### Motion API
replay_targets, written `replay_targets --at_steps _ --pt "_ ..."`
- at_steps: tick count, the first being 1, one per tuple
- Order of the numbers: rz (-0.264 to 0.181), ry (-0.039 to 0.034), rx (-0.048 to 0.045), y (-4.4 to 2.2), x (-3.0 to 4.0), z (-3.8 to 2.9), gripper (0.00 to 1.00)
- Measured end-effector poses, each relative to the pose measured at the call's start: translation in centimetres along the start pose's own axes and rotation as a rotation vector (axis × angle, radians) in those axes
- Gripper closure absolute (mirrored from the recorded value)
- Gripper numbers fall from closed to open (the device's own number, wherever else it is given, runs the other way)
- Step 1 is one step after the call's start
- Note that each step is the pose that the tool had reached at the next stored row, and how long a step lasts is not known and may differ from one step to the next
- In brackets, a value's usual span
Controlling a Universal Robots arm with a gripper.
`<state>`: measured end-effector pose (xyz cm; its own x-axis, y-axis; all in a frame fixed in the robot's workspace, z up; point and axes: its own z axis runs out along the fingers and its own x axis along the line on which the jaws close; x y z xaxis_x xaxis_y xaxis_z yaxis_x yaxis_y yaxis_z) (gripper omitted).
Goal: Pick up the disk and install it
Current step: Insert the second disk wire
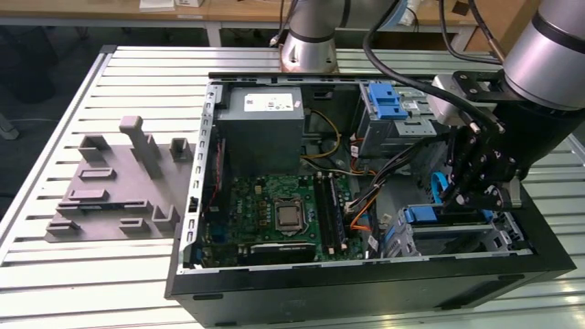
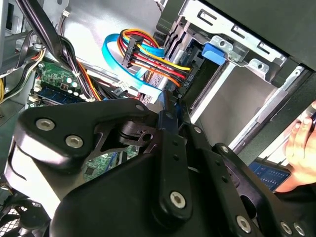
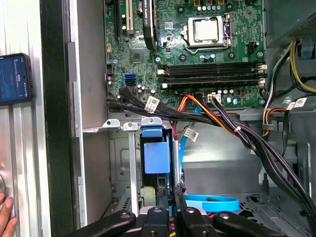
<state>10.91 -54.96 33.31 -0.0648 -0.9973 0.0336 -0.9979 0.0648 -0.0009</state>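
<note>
On the exterior view's left, a grey moulded fixture point(image 1: 114, 185) with several upright posts lies on the slatted metal surface point(image 1: 55, 288). Just beside it is an open black computer case point(image 1: 366, 291), lying on its side. Inside the case, a grey metal box point(image 1: 265, 120) with a small white label sits at the far end. The green motherboard point(image 1: 265, 216) is nearer the camera, with the bare processor showing in its socket point(image 1: 289, 214). Toward the exterior view's right, bundles of black, orange and yellow cables point(image 1: 366, 199) run across to the metal drive cage point(image 1: 402, 127), which has a blue ribbed latch piece point(image 1: 386, 101) on top. Beyond that, the arm reaches down into the case, and the claw point(image 1: 462, 200) is low at the near drive bay point(image 1: 457, 236). The disk point(image 1: 428, 214) stands on edge in the mouth of that bay, and only its blue rail frame is in sight. In the first wrist view the disk point(image 3: 157, 153) sits inside the bay's metal walls. The claw point(image 3: 171, 193) is drawn almost closed there, its fingers point(image 3: 163, 197) seemingly pinching the thin edge beside the blue frame. In the second wrist view the claw point(image 2: 170, 112) narrows onto a slim blue strip in front of a cluster of coloured wires point(image 2: 148, 59). Outside the case wall, a person's hand point(image 2: 301, 140) rests near a phone point(image 3: 15, 78) lying on the surface.
</note>
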Motion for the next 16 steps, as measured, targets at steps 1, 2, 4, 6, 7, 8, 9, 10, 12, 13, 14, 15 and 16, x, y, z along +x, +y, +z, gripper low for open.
replay_targets --at_steps 1,2,4,6,7,8,9,10,12,13,14,15,16 --pt "0.000 0.0000 0.0000 0.00 0.00 0.00 0.84" --pt "0.000 0.0000 0.0000 0.00 0.00 0.00 0.84" --pt "0.000 -0.0005 -0.0001 0.00 0.00 -0.04 0.84" --pt "0.000 -0.0007 -0.0001 0.00 0.00 -0.14 0.84" --pt "0.000 -0.0002 0.0000 0.00 0.01 -0.21 0.84" --pt "0.000 -0.0004 0.0000 0.00 0.01 -0.23 0.84" --pt "0.000 -0.0004 0.0000 0.00 0.01 -0.24 0.84" --pt "0.000 -0.0006 0.0000 0.00 0.00 -0.24 0.84" --pt "0.000 -0.0002 0.0000 -0.01 0.02 -0.25 0.84" --pt "0.000 0.0000 0.0000 -0.01 0.05 -0.24 0.84" --pt "-0.001 0.0001 0.0000 -0.01 0.08 -0.22 0.84" --pt "-0.001 -0.0001 0.0000 -0.02 0.10 -0.19 0.84" --pt "-0.001 -0.0002 0.0000 -0.03 0.12 -0.17 0.84"
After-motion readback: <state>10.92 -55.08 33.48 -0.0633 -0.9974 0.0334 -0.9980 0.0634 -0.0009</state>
